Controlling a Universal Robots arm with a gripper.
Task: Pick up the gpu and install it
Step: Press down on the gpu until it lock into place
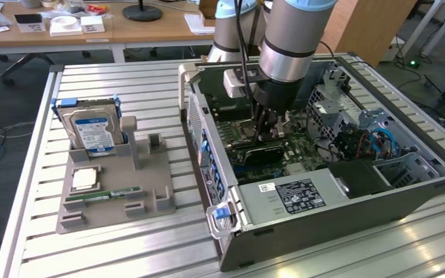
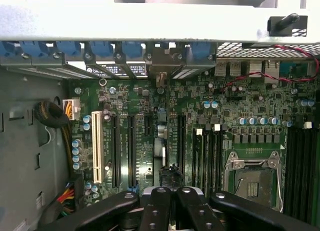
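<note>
Reaching down into the open case (image 1: pixel 324 215), the claw (image 1: pixel 269 136) has its fingers (image 2: pixel 156 211) pressed fully together above the motherboard (image 2: pixel 235 103). The gpu (image 1: pixel 259 152) stands on edge on the board directly beneath the fingertips, near the case's middle. I cannot tell whether the claw actually pinches it. A hard drive (image 1: pixel 92 130) stands in the grey tray at the exterior view's left.

My arm (image 1: pixel 288 40) is a fat silver-grey tube with pale blue caps at the joints and a black band around its lower end. A black cable runs down beside it. A small whitish box sits on a bracket at the wrist. Below hangs the black gripper (image 1: pixel 267 130); its fingers (image 2: pixel 165 211) are glossy black linked bars with round pivot screws.
</note>
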